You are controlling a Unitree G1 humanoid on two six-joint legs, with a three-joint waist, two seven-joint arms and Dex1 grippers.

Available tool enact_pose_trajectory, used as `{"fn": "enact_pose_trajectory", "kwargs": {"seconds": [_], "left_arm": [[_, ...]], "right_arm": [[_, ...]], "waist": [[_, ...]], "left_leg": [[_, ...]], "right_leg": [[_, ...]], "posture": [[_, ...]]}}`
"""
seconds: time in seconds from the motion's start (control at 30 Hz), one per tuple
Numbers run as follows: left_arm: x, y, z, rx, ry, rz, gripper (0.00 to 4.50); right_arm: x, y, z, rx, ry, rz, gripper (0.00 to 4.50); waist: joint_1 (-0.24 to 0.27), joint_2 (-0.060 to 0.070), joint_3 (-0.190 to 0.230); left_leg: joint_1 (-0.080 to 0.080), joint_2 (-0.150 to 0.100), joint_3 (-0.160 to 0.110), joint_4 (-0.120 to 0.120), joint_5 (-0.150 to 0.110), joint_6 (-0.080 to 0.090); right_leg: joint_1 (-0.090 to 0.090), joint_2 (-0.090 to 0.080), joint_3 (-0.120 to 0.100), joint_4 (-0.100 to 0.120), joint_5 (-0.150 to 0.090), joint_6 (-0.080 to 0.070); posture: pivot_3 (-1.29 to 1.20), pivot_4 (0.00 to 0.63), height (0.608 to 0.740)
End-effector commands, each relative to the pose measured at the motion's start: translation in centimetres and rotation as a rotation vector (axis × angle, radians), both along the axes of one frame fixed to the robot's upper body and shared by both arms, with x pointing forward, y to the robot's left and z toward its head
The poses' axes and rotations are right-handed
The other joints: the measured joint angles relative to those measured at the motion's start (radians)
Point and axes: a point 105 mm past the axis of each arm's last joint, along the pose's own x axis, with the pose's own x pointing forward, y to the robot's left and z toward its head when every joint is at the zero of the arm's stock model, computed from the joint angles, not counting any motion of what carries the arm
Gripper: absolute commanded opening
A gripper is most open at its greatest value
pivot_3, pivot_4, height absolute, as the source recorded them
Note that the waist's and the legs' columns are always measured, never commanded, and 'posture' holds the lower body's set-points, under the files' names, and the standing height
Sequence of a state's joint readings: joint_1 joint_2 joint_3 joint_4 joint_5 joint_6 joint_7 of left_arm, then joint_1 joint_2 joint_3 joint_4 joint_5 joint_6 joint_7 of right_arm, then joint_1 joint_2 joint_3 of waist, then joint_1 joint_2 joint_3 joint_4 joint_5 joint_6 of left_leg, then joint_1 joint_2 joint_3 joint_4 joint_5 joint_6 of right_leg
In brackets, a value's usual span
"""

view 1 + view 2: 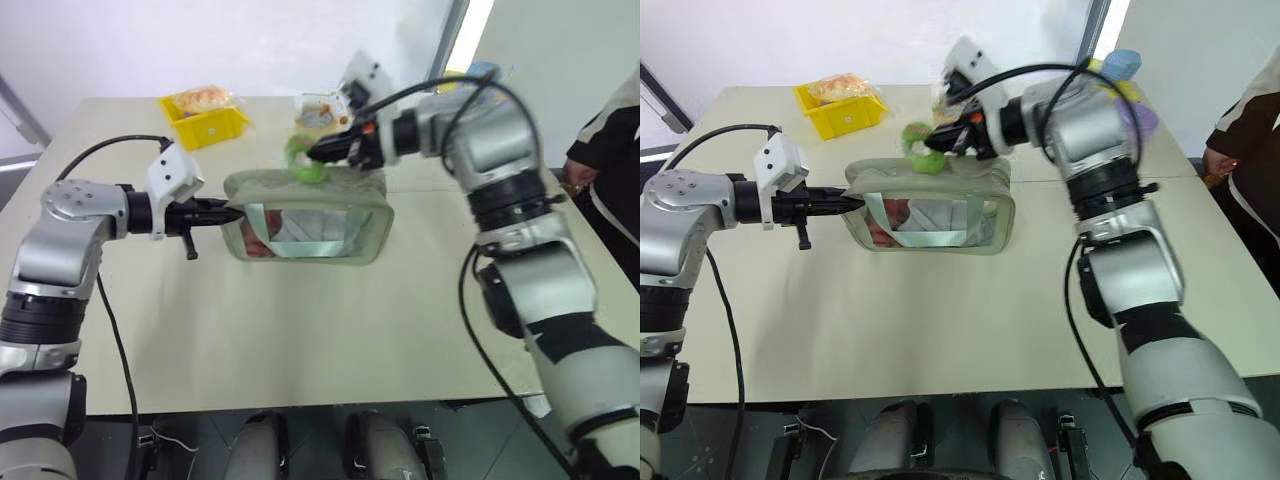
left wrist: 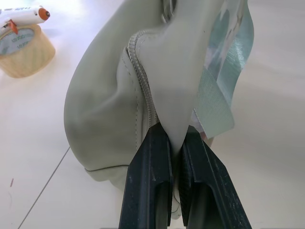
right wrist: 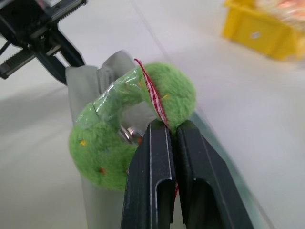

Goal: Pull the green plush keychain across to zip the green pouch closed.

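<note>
While clamped, green pouch [image 1: 930,215], red-white contents

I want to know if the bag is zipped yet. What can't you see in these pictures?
- Zipper slider, right wrist view: hidden behind the green plush keychain and the right gripper.
- How far the zip is closed, eye views: too small along the green pouch top.
- Pouch's far end, left wrist view: cut off by the top edge, above the left gripper.
</note>
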State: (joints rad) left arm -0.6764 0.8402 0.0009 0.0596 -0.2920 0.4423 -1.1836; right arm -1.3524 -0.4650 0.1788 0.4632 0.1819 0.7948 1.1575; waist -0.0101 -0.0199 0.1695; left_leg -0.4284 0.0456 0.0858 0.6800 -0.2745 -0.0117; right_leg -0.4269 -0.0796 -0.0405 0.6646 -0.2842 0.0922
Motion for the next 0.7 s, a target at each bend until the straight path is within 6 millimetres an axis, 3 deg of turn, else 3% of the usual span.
{"fn": "enact_pose_trajectory", "kwargs": {"seconds": [0.03, 0.17, 0.33, 0.43, 0.5, 0.7], "left_arm": [[-0.1, 0.4, 0.4, 0.01, -0.02, 0.012, 0.0], [0.0, 0.7, -0.1, 0.005, -0.005, 0.031, 0.0], [0.3, 0.8, -0.5, 0.005, 0.002, 0.043, 0.0], [0.4, 0.7, -0.6, 0.003, 0.004, 0.043, 0.0], [0.4, 0.5, -0.6, -0.002, 0.007, 0.039, 0.0], [0.4, 0.0, -0.9, -0.008, 0.014, 0.031, 0.0]], "right_arm": [[-1.3, -1.9, 2.5, 0.023, -0.072, -0.037, 0.03], [-1.1, -6.7, 3.8, -0.034, -0.185, -0.251, 0.03], [-0.3, -12.5, 3.5, -0.155, -0.337, -0.51, 0.03], [-0.3, -17.3, 1.2, -0.217, -0.331, -0.699, 0.03], [-0.5, -19.4, -1.0, -0.254, -0.308, -0.786, 0.03], [-0.3, -20.3, -7.8, -0.194, -0.194, -0.903, 0.03]], "waist": [[-0.002, 0.0, 0.0], [0.0, 0.0, 0.0], [-0.001, 0.0, 0.0], [0.002, 0.0, 0.0], [0.006, 0.0, 0.0], [0.015, 0.001, -0.001]], "left_leg": [[0.0, 0.0, 0.0, 0.0, 0.0, 0.0], [0.001, 0.0, 0.0, 0.0, 0.0, 0.0], [0.001, -0.001, 0.001, 0.0, 0.0, 0.0], [0.001, 0.0, 0.001, 0.0, 0.0, 0.0], [0.0, -0.001, 0.002, -0.001, 0.0, 0.0], [0.001, -0.001, 0.002, 0.0, 0.0, 0.0]], "right_leg": [[0.0, 0.0, 0.0, 0.0, 0.0, 0.0], [0.0, 0.001, 0.0, 0.0, 0.0, 0.0], [0.0, 0.0, 0.0, -0.001, 0.0, 0.0], [0.0, 0.0, 0.0, -0.001, 0.0, 0.0], [0.0, 0.0, 0.0, -0.001, 0.0, 0.0], [0.001, 0.0, 0.0, -0.002, 0.0, 0.0]], "posture": [[0.0, 0.15, 0.739], [0.0, 0.15, 0.739], [0.0, 0.15, 0.739], [0.0, 0.15, 0.739], [0.0, 0.15, 0.739], [0.0, 0.15, 0.739]]}}
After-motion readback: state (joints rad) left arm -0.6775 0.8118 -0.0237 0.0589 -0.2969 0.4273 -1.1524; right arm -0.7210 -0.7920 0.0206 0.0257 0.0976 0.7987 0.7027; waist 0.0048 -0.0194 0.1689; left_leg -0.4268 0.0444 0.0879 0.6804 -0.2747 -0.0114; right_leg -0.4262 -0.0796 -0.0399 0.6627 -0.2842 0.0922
